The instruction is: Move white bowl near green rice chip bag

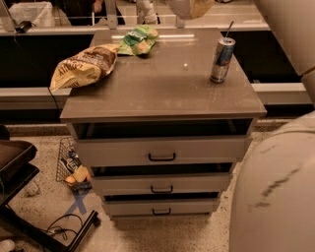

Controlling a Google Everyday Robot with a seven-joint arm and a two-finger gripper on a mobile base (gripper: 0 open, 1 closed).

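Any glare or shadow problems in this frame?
Camera view: dim warm light; glare streak on the grey cabinet top beside the wrinkly green snack bag; small highlight left of the slim silver-blue drink can; open drawer gaps in deep shadow; gripper cut off at the top edge, over the far side.

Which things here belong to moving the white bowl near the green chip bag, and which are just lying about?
Job: wrinkly green rice chip bag; gripper at the top edge, over the grey cabinet; round pale shape beside it, probably the white bowl.
Lying about: crumpled yellow-and-brown chip bag; silver-blue drink can; wire basket on the floor.
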